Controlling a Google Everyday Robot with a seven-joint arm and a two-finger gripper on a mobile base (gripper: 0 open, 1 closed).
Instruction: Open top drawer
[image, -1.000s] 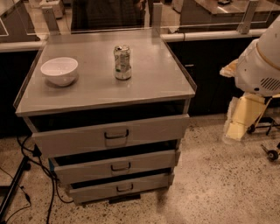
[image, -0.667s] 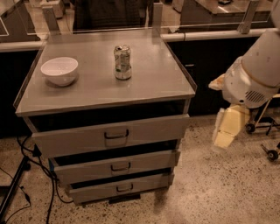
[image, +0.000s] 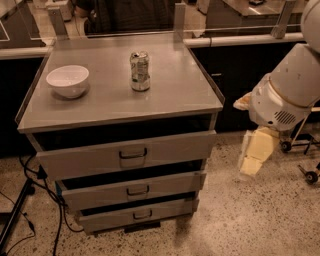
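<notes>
While tool (image: 251, 161) hangs, right of top drawer (image: 172, 150)

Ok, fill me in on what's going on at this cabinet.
A robot arm stands at the right of a grey metal drawer cabinet. Its tool hangs low beside the cabinet's right side, off to the right of the top drawer, touching nothing. The drawer's dark bar handle is not yet gripped, so the pull has not begun. On the cabinet top sit a white bowl and a drink can, apart from each other.
</notes>
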